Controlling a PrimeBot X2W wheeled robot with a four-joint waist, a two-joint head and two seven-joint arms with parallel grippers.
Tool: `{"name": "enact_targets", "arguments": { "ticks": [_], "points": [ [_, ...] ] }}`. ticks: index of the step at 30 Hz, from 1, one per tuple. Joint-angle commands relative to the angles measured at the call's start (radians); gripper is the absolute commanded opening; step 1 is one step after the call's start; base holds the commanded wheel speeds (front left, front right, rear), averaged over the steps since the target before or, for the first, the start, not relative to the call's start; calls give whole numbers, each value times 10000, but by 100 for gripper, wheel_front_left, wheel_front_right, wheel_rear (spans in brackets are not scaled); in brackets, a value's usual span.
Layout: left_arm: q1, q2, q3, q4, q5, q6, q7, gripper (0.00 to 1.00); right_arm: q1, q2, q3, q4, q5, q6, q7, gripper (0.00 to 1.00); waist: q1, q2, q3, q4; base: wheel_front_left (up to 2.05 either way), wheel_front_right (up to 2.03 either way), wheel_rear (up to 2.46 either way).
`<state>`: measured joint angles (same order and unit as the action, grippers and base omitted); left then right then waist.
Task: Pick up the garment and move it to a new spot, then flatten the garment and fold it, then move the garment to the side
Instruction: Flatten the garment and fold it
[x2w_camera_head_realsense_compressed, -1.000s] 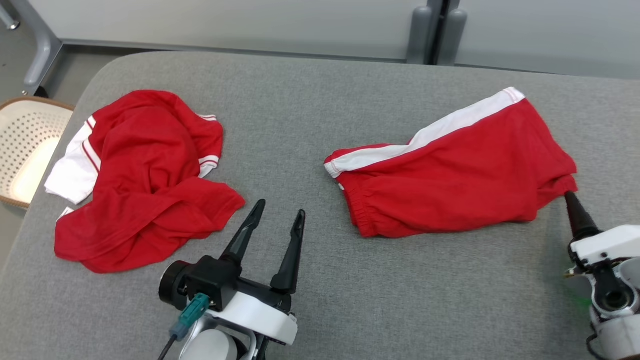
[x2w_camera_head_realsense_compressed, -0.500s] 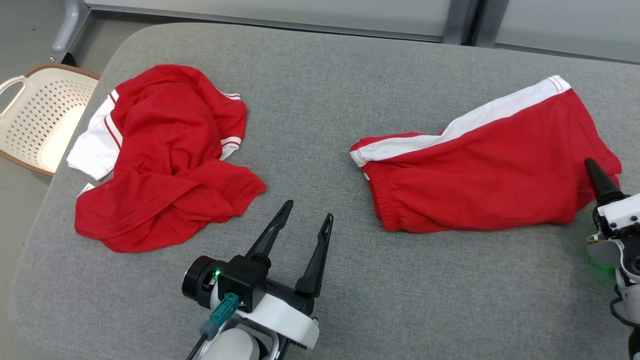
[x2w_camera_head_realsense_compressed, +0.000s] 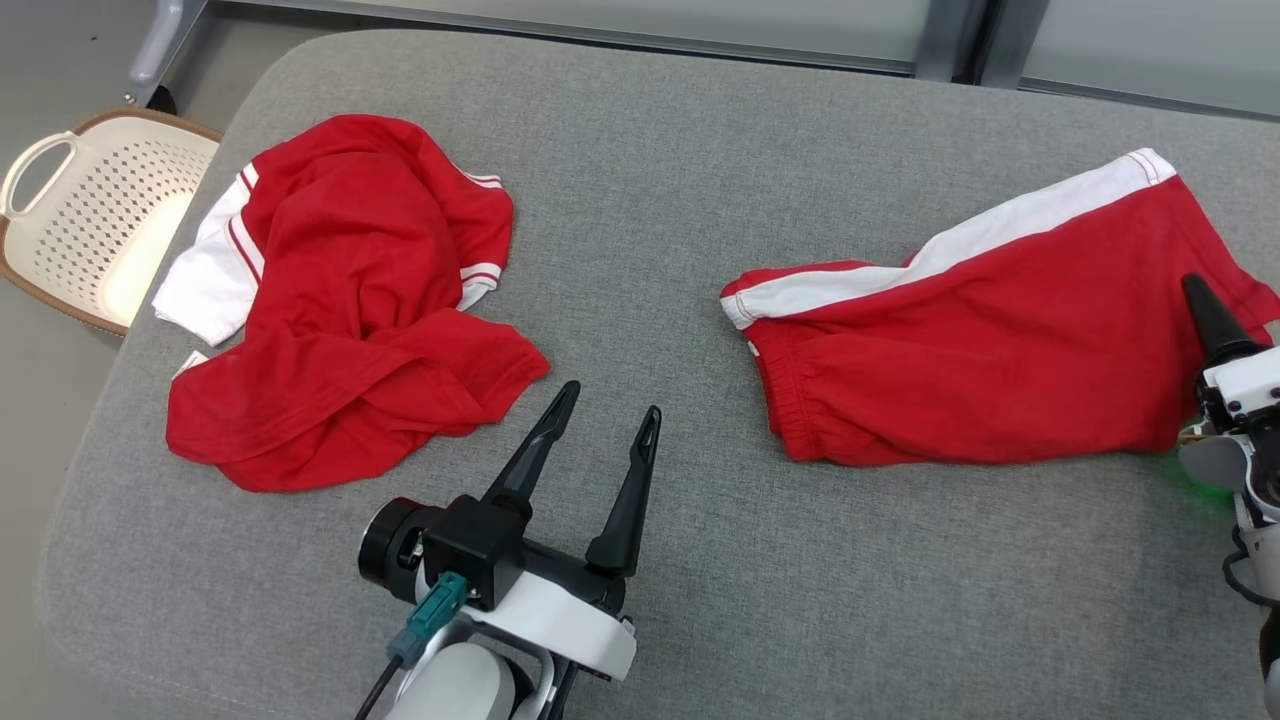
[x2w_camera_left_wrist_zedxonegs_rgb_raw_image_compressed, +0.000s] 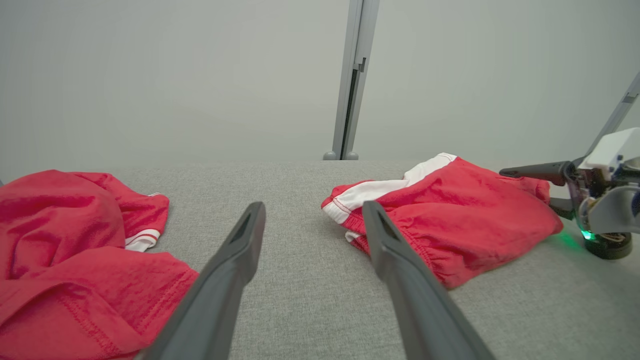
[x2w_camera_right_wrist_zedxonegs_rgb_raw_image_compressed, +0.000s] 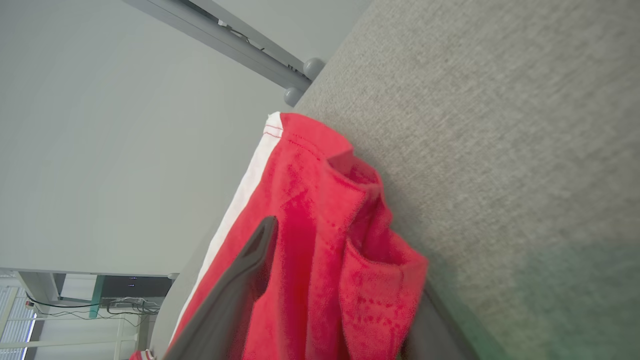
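Red shorts (x2w_camera_head_realsense_compressed: 980, 350) with a white side stripe lie flat on the right of the grey padded table (x2w_camera_head_realsense_compressed: 700, 600). My right gripper (x2w_camera_head_realsense_compressed: 1205, 310) is at their right edge. In the right wrist view my right gripper (x2w_camera_right_wrist_zedxonegs_rgb_raw_image_compressed: 345, 260) stands open around the shorts (x2w_camera_right_wrist_zedxonegs_rgb_raw_image_compressed: 320, 200), one finger over the cloth and the other under the bunched hem. My left gripper (x2w_camera_head_realsense_compressed: 612, 398) is open and holds nothing, low over bare table between the two garments. The left wrist view shows the left gripper (x2w_camera_left_wrist_zedxonegs_rgb_raw_image_compressed: 314, 207) with the shorts (x2w_camera_left_wrist_zedxonegs_rgb_raw_image_compressed: 450, 220) ahead to its right.
A crumpled red shirt (x2w_camera_head_realsense_compressed: 340, 300) with white sleeves lies at the left of the table, also seen in the left wrist view as the shirt (x2w_camera_left_wrist_zedxonegs_rgb_raw_image_compressed: 60, 235). A cream perforated basket (x2w_camera_head_realsense_compressed: 90, 220) stands on the floor beyond the table's left edge. Grey wall panels run behind.
The head camera has shifted, so the whole picture moved. My right gripper has slid from the shorts' lower right corner further onto their right edge. The left gripper stays open in place.
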<state>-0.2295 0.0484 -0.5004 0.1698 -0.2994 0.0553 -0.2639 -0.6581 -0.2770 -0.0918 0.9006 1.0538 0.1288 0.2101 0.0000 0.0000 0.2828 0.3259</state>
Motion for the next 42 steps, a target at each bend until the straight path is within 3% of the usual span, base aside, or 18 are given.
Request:
{"name": "enact_targets", "arguments": {
  "ticks": [1, 15, 26, 34, 42],
  "points": [
    [-64, 42, 58, -8, -13, 52, -7, 100, 293, 516, 94, 328, 107, 34, -2, 0, 0, 0, -11, -26, 0, 0, 0],
    [8, 40, 464, 243, 88, -135, -7, 100, 972, 287, 56, -630, 845, 9, -1068, 0, 0, 0, -522, -1029, 0, 0, 0],
    [444, 43, 885, 252, 20, -227, -5, 100, 2882, -266, -236, -1939, 1123, 20, -2448, 0, 0, 0, -1157, -1879, 0, 0, 0],
    [541, 43, 1011, 309, 77, -345, -7, 100, 3019, -147, -571, -1990, 1356, 22, -3031, 0, 0, 0, -1330, -1995, 0, 0, 0],
    [624, 45, 967, 353, 58, -340, -5, 100, 2975, 169, 491, -3562, 1432, 22, -3032, 0, 0, 0, -1648, -1734, 0, 0, 0]
  ]
}}
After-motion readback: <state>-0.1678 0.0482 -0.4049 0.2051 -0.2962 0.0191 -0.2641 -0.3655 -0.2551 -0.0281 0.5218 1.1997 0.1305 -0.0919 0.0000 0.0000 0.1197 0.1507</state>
